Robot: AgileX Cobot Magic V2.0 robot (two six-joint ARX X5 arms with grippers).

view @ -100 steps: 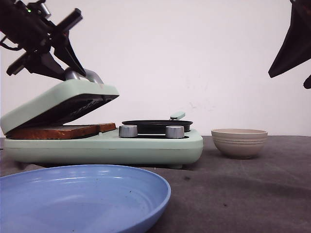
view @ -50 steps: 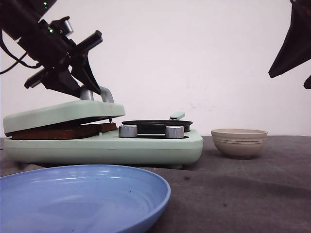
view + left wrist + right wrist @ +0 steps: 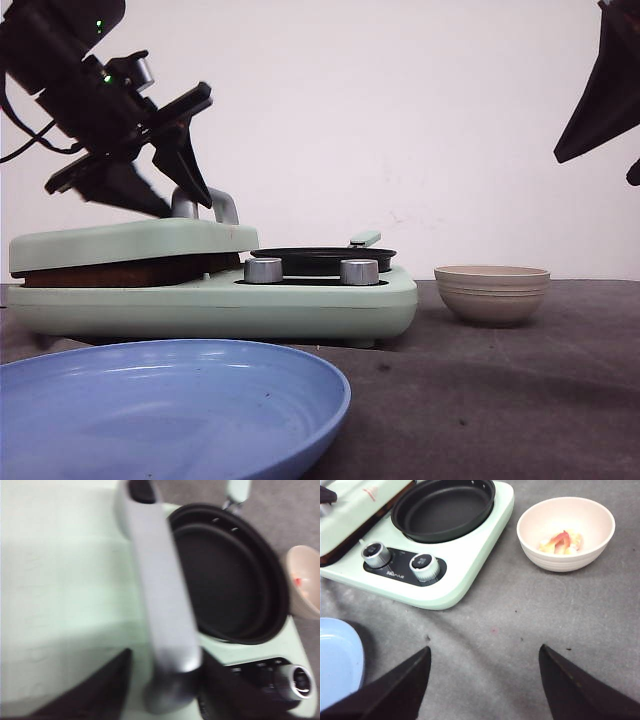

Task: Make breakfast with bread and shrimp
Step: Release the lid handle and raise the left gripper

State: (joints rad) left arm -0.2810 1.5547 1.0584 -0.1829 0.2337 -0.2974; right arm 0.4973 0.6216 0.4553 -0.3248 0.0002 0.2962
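Note:
The bread shows only as a brown crust edge [image 3: 120, 272] squeezed under the shut mint-green lid [image 3: 130, 243] of the sandwich maker; the crust edge also shows in the right wrist view [image 3: 350, 545]. My left gripper [image 3: 180, 195] is open, its fingers straddling the lid's silver handle [image 3: 160, 590], also in the left wrist view [image 3: 166, 655]. The shrimp [image 3: 562, 541] are small pink-orange pieces in the beige ribbed bowl [image 3: 492, 293] to the right of the appliance. My right gripper [image 3: 485, 650] is open and empty, high above the table at the right.
An empty black round pan [image 3: 442, 507] sits in the appliance's right half, with two silver knobs [image 3: 425, 566] in front. A large blue plate [image 3: 170, 400] lies at the front left. Grey cloth [image 3: 520, 620] covers the table.
The lid has come down from half open to flat on the bread. My left gripper followed the handle down and now sits looser around it. The right arm has not moved.

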